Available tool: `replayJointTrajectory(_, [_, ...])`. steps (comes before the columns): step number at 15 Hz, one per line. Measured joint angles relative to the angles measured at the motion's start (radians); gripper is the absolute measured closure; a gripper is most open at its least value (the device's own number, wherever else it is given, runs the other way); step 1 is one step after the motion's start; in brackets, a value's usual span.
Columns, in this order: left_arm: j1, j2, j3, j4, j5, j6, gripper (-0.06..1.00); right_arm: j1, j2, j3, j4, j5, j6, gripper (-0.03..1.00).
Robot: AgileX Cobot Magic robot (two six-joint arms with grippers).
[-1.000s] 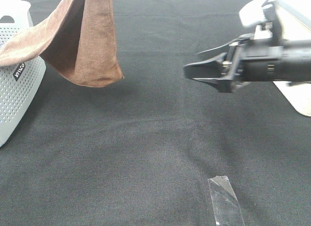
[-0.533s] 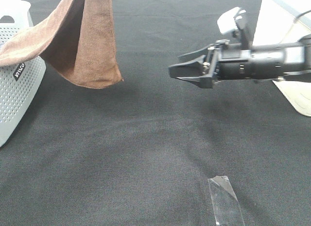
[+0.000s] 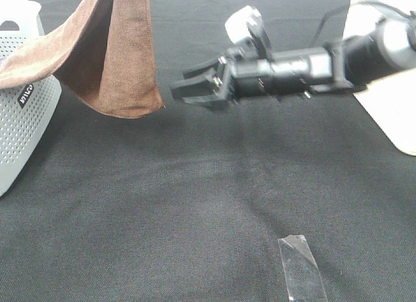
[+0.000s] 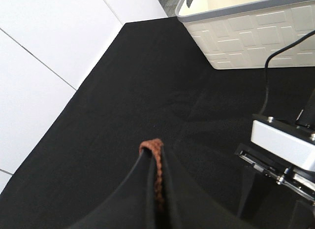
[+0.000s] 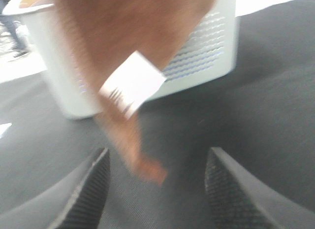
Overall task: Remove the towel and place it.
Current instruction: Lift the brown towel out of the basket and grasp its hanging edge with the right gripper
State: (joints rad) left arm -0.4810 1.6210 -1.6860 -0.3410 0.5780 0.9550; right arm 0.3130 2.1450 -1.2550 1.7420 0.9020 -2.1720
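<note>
My left tool point(image 4: 153, 157) pinched the towel point(image 3: 123, 68) above the worktop point(image 3: 195, 198)'s far-left corner; my right tool point(image 3: 179, 88) gaped just beside its hanging edge.

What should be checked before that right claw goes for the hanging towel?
1. Left gripper shut on the towel: ok, the hem is pinched between its fingers.
2. Right gripper open: ok, jaws spread wide.
3. Right gripper aimed at towel: ok, it points at the low hanging end.
4. Jaws around the towel: not ok, the tips are just short of its edge.
5. Towel free of the basket: not ok, one end reaches over the rim.
6. Tape out of the way: ok, it lies on the table well apart from the towel and the right gripper.
</note>
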Motion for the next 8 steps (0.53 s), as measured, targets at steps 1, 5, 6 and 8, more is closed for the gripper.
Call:
replayJointTrajectory(1, [0.0, 0.0, 0.0, 0.0, 0.0, 0.0, 0.94, 0.003, 0.015, -0.016, 0.001, 0.001, 0.01, 0.41])
replayJointTrajectory(5, [0.0, 0.0, 0.0, 0.0, 0.0, 0.0, 0.94, 0.032, 0.065, -0.037, 0.001, 0.009, 0.009, 0.41])
replayJointTrajectory(6, [0.0, 0.0, 0.0, 0.0, 0.0, 0.0, 0.94, 0.041, 0.07, -0.037, 0.001, 0.008, 0.007, 0.41])
replayJointTrajectory(8, [0.0, 0.0, 0.0, 0.0, 0.0, 0.0, 0.94, 0.072, 0.083, -0.047, -0.001, -0.006, -0.009, 0.41])
